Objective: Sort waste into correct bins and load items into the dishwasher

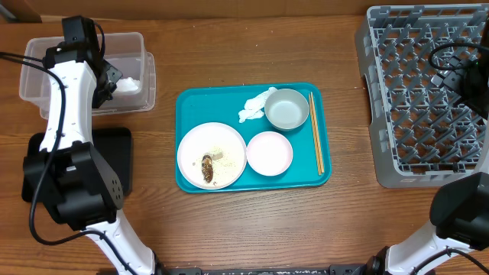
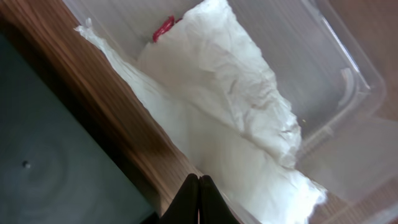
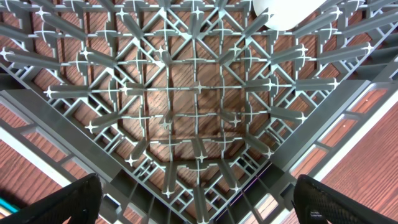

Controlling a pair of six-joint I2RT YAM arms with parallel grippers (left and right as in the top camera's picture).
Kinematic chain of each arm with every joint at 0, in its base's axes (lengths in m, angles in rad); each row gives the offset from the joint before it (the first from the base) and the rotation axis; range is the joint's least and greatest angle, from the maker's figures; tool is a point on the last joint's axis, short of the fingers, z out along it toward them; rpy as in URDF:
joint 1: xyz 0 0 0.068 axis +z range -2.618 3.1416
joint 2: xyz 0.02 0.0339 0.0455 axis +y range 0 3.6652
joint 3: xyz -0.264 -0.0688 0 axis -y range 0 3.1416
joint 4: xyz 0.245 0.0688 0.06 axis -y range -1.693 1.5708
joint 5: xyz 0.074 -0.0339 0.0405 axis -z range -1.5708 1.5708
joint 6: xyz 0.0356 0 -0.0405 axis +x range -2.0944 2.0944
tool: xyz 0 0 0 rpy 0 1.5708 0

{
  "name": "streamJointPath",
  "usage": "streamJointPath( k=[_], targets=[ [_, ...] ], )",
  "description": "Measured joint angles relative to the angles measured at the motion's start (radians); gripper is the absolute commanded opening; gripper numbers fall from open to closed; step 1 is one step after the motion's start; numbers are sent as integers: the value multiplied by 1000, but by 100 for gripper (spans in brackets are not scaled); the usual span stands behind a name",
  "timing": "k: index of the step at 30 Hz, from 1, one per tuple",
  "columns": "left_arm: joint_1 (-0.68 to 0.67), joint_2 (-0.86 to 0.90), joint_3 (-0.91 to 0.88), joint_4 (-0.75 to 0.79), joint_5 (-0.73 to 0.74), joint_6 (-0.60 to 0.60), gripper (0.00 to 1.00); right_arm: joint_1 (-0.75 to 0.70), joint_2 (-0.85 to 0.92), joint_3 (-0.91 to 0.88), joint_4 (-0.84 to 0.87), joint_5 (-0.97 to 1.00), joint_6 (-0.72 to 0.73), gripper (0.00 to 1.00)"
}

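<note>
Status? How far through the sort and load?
Done: tissue and wrapper in tub; what looks like the cup in rack.
In hand: nothing. Left gripper shut, empty, over tub; right gripper open over rack.
Left: second tissue, bowl, chopsticks, big plate with scrap, small plate.

Brown wood-grain table [image 1: 229, 46] fills overhead view, grain running sideways, even soft light
</note>
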Motion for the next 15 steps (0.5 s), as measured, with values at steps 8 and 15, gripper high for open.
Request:
streamJointPath(
  k=[8,15],
  targets=[
    [35,27,0,38,-30,-14,4,0,0,0,0,0,0,100],
    [61,46,0,102,-35,-18,5,0,0,0,0,0,0,100]
  ],
)
